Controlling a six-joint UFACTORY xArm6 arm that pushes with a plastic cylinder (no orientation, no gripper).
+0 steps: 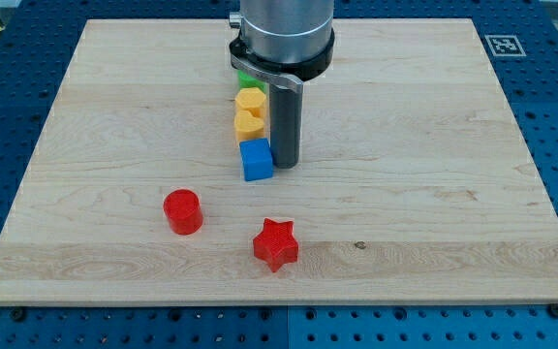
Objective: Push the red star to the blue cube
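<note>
My tip (287,161) is seen touching the blue cube (257,160) at mid-table (473,223); no claw is fitted. The red star (276,243) is placed apart, toward the bottom edge.

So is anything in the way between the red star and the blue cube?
No, nothing visible. The red star sits toward the view's bottom from the blue cube, with bare board between them. The red cylinder is off to the view's left. My tip is beside the cube's right.
</note>
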